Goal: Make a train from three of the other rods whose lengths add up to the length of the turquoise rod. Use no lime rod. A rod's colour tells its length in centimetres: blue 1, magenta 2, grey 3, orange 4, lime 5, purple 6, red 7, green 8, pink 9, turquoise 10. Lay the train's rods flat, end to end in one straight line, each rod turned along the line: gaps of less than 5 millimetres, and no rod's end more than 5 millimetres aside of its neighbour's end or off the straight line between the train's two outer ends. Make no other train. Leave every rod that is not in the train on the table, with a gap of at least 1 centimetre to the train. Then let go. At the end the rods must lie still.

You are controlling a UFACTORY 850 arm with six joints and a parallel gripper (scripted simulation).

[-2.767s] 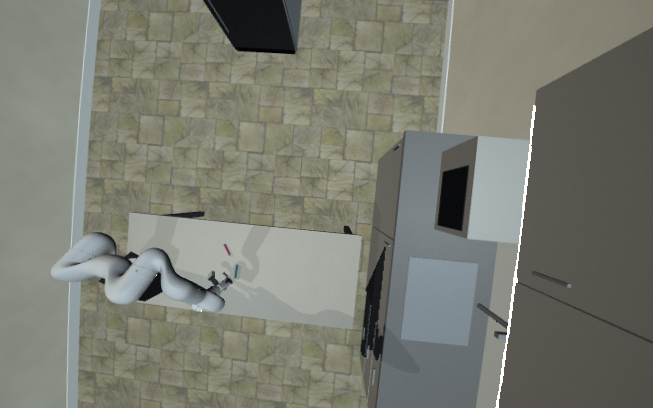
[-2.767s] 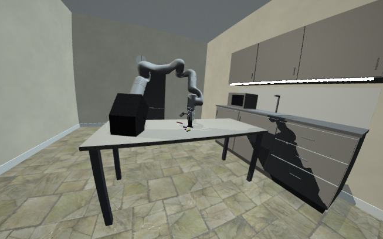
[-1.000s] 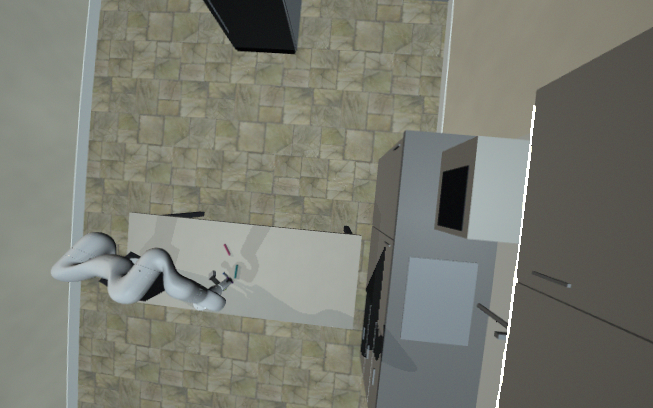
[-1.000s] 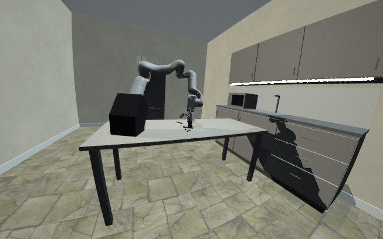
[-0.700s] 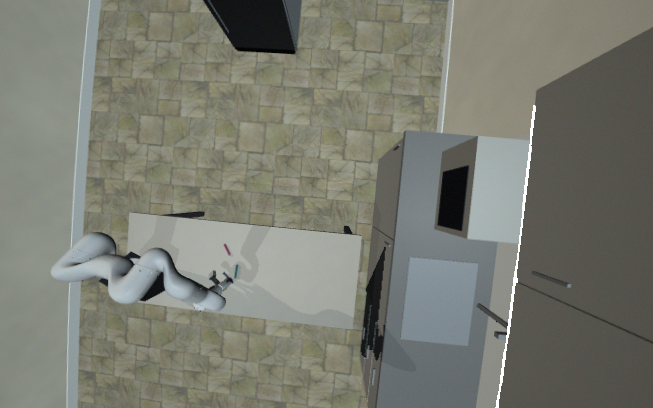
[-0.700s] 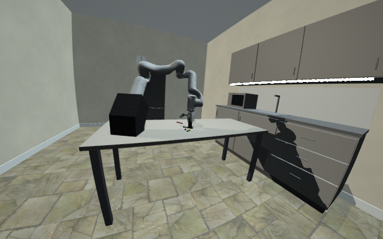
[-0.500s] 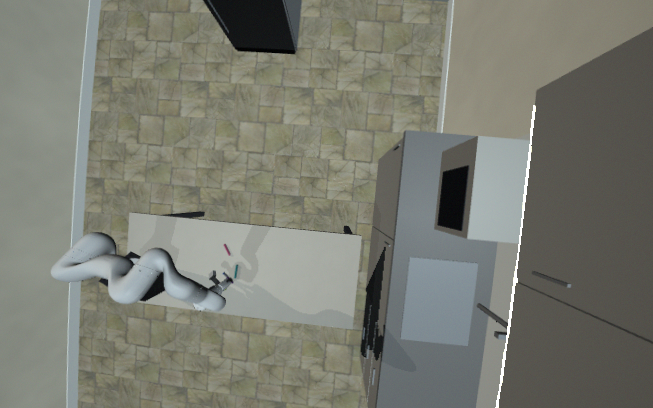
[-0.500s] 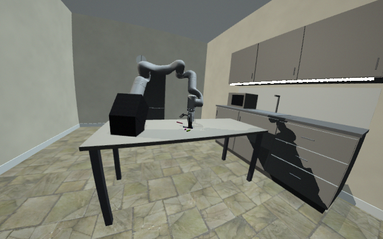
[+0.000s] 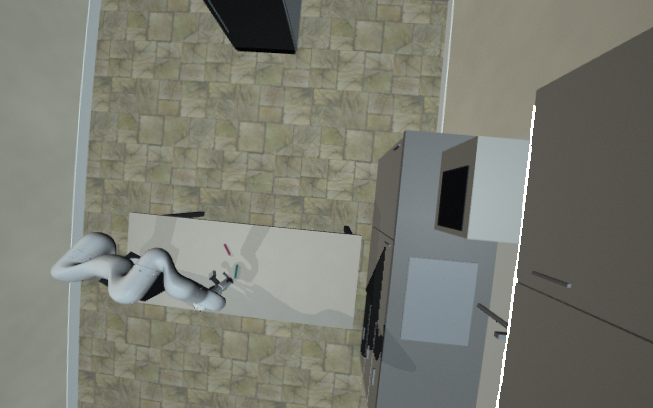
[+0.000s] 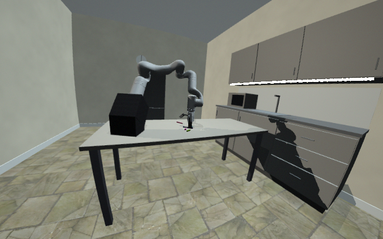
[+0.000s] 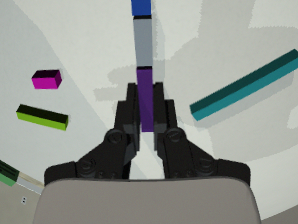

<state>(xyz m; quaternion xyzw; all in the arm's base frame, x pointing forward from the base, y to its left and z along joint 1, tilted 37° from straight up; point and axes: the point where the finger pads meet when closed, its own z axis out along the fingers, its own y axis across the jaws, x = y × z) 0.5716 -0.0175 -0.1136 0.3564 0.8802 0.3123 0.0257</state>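
The pale arm [image 9: 131, 276] [image 10: 163, 70] reaches over the light table [image 9: 308, 278] [image 10: 156, 137], its gripper [image 10: 189, 126] [image 11: 146, 97] closed on the purple rod [image 11: 145, 95]. In the wrist view the turquoise rod [image 9: 236, 271] [image 11: 245, 87] lies to the right, well apart from the row; beyond the purple rod's far end the grey rod [image 11: 143, 42] comes next in line, then the blue rod [image 11: 141, 7], while the lime rod [image 10: 188, 130] [image 11: 42, 118] lies left, near the smaller magenta rod [image 11: 46, 80].
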